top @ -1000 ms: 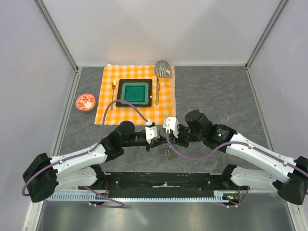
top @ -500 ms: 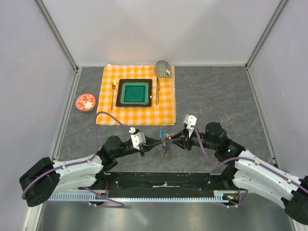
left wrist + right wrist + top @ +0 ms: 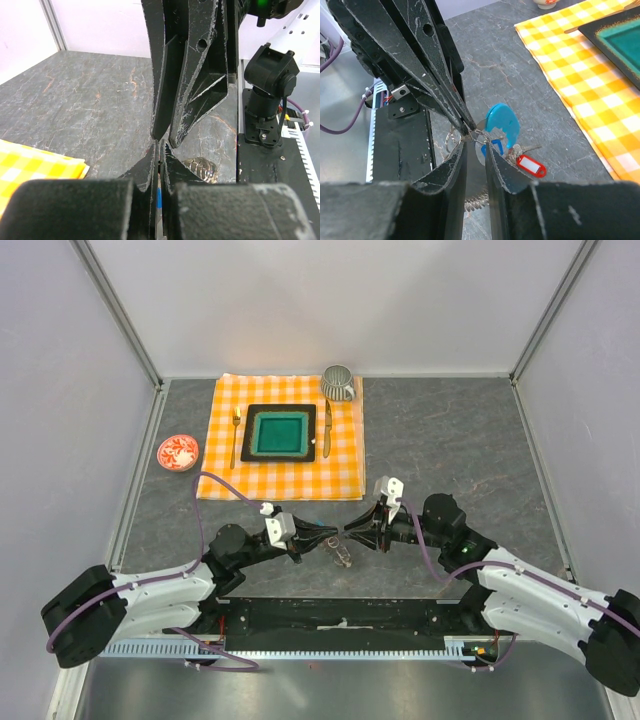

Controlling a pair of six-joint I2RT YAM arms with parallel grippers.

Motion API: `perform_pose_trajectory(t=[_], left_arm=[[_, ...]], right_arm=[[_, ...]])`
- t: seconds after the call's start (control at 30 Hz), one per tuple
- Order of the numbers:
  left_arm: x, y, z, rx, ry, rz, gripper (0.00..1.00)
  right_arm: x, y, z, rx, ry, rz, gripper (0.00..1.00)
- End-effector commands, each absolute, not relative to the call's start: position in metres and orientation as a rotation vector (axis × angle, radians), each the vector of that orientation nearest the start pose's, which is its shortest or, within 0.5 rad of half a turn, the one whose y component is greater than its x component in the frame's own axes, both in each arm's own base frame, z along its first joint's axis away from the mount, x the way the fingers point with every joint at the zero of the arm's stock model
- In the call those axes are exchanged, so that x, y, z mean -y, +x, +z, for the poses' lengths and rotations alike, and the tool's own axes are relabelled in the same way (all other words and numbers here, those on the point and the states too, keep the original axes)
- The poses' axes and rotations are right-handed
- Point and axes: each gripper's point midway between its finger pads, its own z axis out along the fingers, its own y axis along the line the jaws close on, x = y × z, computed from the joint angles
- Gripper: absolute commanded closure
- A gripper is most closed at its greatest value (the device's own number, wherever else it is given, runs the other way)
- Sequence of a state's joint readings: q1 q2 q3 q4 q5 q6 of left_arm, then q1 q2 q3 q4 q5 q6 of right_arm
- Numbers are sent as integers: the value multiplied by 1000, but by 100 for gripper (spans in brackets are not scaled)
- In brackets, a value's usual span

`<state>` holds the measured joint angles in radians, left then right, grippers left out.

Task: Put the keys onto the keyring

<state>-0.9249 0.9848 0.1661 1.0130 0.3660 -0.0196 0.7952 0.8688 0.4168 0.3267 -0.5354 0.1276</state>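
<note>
Keys [image 3: 342, 554], small thin dark-metal ones carrying coloured plastic tags, hang bunched above the grey stone-patterned table [image 3: 450, 440] in the top view, just below where the left gripper [image 3: 333, 536] and right gripper [image 3: 352, 531] meet tip to tip. At this size neither jaw gap can be read, and the keyring cannot be told apart from the bunch. Left wrist view: the left gripper's jaws are pressed together with a blue sliver [image 3: 158, 197] showing in the seam. Whether that is pinched or merely seen through the seam, I cannot tell. The right gripper's fingers face the left tips at about the same height, almost touching. The keyring [image 3: 201, 169], a silvery-grey coil of metal chain, hangs just beside and beyond, ungripped. Everything under the tips is blocked by the left fingers. Right wrist view: the right jaws stand narrowly apart, nothing clamped between them. The left tips converge on a thin bright wire loop [image 3: 451, 137] near the round bright-blue tag [image 3: 501, 120]. The small red tag [image 3: 531, 166] lies beside the right finger, and the coil pokes out below between the fingers. The key blades are mostly covered. Risks, as judgement: with four fingertips this crowded, a slight misalignment could knock finger against finger or nudge the bunch out of the left pinch. If the right jaws close blind they may catch a tag instead of metal, and the floppy coil may slide or sag rather than accept a key.
</note>
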Motion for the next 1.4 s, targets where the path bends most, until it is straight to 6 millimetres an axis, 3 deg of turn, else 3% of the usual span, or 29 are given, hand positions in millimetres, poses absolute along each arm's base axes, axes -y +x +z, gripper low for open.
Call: perform_pose_trajectory(t=[0.0, 0.4, 1.03, 1.2, 1.27, 1.37], left_arm=[[298, 147, 234, -1045, 844, -1047, 98], [296, 143, 225, -1070, 862, -1059, 98], [296, 138, 227, -1055, 882, -1069, 98], [296, 137, 228, -1053, 887, -1072, 98], [296, 137, 228, -1053, 887, -1072, 98], [294, 137, 230, -1047, 882, -1065, 98]], right_arm=[[-292, 153, 198, -1481, -991, 1131, 72], [-298, 154, 183, -1493, -1055, 1125, 71], [-309, 158, 208, -1315, -1168, 1083, 75], [-310, 157, 211, -1303, -1180, 1087, 83], [-311, 157, 210, -1308, -1185, 1089, 95], [-309, 158, 208, -1325, -1199, 1070, 100]])
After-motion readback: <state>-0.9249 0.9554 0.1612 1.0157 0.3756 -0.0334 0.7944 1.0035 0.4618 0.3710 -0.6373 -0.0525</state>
